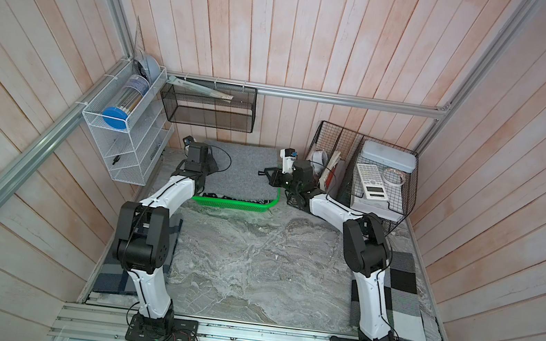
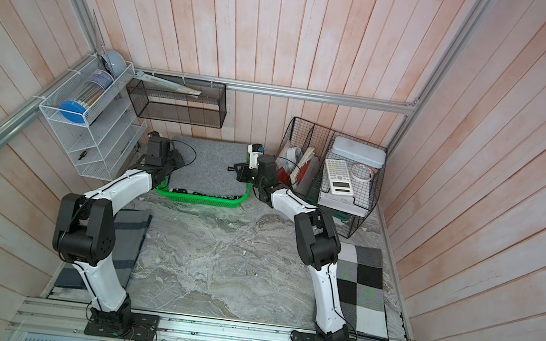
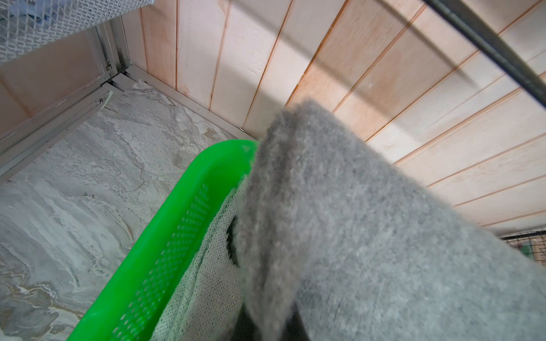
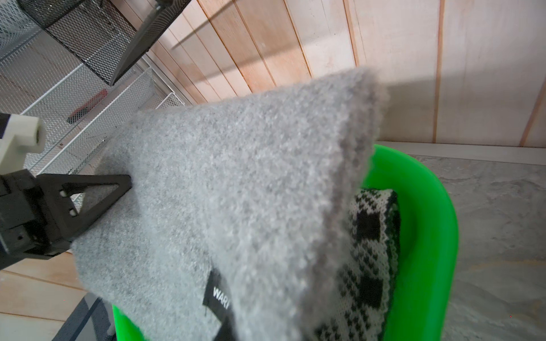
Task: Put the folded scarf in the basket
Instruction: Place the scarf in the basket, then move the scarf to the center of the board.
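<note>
The grey fuzzy folded scarf (image 1: 239,170) is suspended directly above the bright green perforated plastic basket (image 1: 234,205), with its long axis running 9 to 3 o'clock. The left gripper (image 1: 212,166) is clamped on the 9 o'clock edge and the right gripper (image 1: 265,174) on the 3 o'clock edge. Probable next move: open both to release the scarf.

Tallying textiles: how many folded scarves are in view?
4. A grey scarf held over the green basket; a black-and-white patterned scarf inside it; a checked scarf by the right arm; a blue-grey scarf by the left arm. Others may be hidden.
</note>
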